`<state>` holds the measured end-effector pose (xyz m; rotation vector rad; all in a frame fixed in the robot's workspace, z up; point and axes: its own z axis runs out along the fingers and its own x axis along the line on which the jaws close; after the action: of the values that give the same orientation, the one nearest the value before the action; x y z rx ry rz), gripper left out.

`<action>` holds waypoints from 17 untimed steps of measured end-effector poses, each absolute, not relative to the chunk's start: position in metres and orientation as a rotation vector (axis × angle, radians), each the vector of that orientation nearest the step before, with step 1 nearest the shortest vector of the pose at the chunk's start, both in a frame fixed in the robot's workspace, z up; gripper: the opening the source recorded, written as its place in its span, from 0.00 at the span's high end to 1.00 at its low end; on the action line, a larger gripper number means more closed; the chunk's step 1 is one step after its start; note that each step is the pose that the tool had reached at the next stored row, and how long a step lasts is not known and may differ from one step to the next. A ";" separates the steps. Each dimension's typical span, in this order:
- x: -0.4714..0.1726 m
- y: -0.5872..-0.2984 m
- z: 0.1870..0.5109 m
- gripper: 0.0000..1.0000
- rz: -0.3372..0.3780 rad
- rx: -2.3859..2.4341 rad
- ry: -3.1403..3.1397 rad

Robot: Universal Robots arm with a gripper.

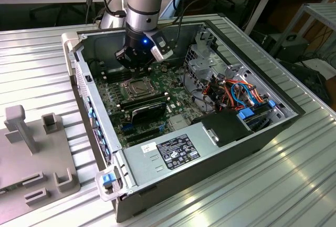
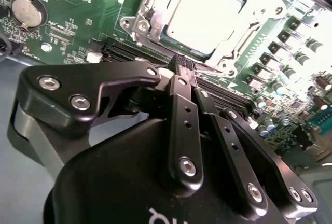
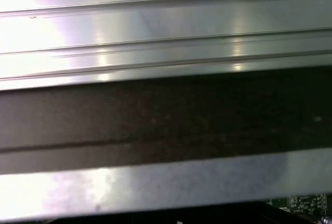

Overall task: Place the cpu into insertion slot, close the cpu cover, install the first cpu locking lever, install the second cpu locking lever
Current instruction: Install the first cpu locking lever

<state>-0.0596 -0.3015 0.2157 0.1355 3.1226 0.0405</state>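
ASSEMBLY BENCH: A black two-fingered tool [image 2: 181,71] on a Universal Robots arm hangs close over one edge of the square, silver-rimmed insertion slot [image 2: 136,26] of a green motherboard [image 2: 78,6]. The board is housed in an open dark-grey computer case [image 1: 247,145], which stands on a ribbed aluminium surface [image 1: 273,190]. The tool's fingers [image 2: 181,110] are drawn together tip to tip, with nothing visible between them. The small, flat, square, silver-grey-topped cpu [image 2: 207,19] lies in the slot. The thin silvery cpu cover [image 2: 258,7], a frame plate with a large square window, appears to lie down around the chip's edges.

The chip looks light, rigid and smooth-topped, so it would likely slip under a loose pinch. It is best held by two opposite edges, never by its contact face. The cover looks like stiff, thin sheet metal that would be pressed flat at its free edge rather than gripped.

The room overhead is open, but the sides are tight. Long black memory slots [image 2: 228,86] run just beside the fingertips, and a row of small cylindrical capacitors [image 2: 270,63] stands near the slot. A grey metal drive cage [image 1: 202,64] and orange and blue cables [image 1: 236,90] sit well apart, toward the exterior view's right.
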 end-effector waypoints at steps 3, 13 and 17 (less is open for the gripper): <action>-0.057 -0.301 0.215 0.89 0.043 0.135 3.123; -0.051 -0.299 0.210 0.89 0.047 0.131 3.123; -0.049 -0.299 0.208 0.89 0.047 0.132 3.123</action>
<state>-0.0490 -0.2992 0.2078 0.1316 3.1231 0.0473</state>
